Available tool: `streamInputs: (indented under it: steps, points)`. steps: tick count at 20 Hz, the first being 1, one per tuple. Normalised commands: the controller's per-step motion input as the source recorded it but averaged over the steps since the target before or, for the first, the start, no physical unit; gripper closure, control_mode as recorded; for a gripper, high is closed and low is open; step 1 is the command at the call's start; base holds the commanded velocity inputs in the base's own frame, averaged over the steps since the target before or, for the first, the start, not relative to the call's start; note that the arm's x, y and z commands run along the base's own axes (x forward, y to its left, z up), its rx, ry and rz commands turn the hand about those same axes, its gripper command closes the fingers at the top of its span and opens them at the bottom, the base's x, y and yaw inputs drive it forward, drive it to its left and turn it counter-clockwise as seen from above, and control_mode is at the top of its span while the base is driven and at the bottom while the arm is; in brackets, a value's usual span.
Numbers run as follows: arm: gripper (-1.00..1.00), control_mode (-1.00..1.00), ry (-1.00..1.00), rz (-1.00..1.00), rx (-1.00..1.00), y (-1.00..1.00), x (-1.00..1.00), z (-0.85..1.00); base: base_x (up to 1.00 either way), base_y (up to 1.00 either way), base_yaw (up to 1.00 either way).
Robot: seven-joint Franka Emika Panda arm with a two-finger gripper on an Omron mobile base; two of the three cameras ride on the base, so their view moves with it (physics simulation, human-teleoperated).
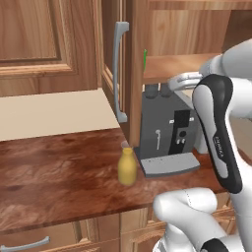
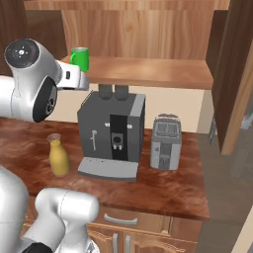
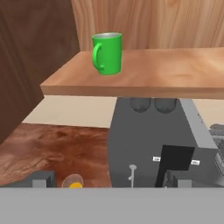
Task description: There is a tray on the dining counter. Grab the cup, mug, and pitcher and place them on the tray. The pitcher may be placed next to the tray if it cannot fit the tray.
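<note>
Mug (image 3: pixel 107 53) upright on wooden shelf (image 3: pixel 144 78) above coffee machine (image 2: pixel 111 136), handle toward left in hand view. Pitcher (image 2: pixel 58 155) on counter (image 2: pixel 168 190) just left of machine. Toaster (image 2: pixel 166 142) to machine's right. Gripper (image 3: pixel 109 179) released, jaws wide, empty, short of mug.

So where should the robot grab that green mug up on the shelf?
Probably around the mug body, coming straight in from the open front of the shelf. It stands upright near the front edge, handle turned to the left in the hand view, so the open gripper could close across its round sides.
</note>
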Motion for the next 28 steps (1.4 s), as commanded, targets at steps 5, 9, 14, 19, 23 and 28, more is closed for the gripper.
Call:
streamInputs:
  steps: [5, 9, 14, 19, 23, 28]
  points:
    - [-1.0, -1.0, 0.0, 0.01, 0.02, 0.06, 0.3, 0.09, 0.0, 0.0, 0.0]
    - [-1.0, -1.0, 0.0, 0.0, 0.0, 0.06, 0.34, 0.02, 0.0, 0.0, 0.0]
    - [-1.0, -1.0, 0.0, 0.0, 0.0, 0.04, 0.4, 0.0, 0.0, 0.0, 0.0]
    - [-1.0, -1.0, 0.0, 0.0, 0.0, 0.07, 0.44, 0.0, 0.0, 0.0, 0.0]
    - [-1.0, -1.0, 0.0, 0.0, 0.0, 0.16, 0.39, 0.0, 0.0, 0.0, 0.0]
    - [-1.0, -1.0, -0.02, 0.02, 0.0, 0.12, 0.4, 0.0, 0.0, 0.0, 0.0]
